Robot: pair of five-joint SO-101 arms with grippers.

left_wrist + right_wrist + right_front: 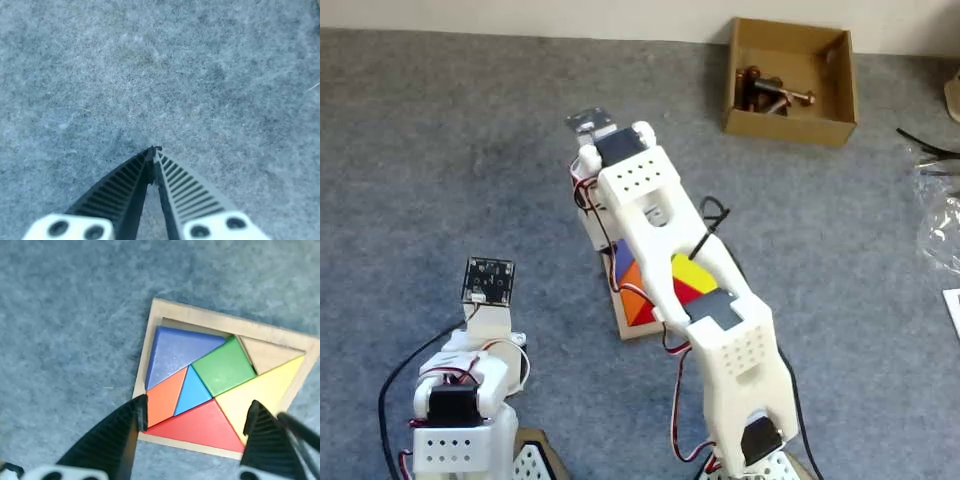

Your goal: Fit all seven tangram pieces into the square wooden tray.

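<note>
You have a grey felt-covered table. On it lie the square wooden tray near the middle, an open cardboard box at the far edge, and a clear plastic bag off to the right.

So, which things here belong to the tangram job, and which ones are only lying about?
Job: square wooden tray; coloured tangram pieces inside it; open right gripper over it.
Lying about: brown cardboard box holding copper-coloured metal parts; clear plastic bag.
</note>
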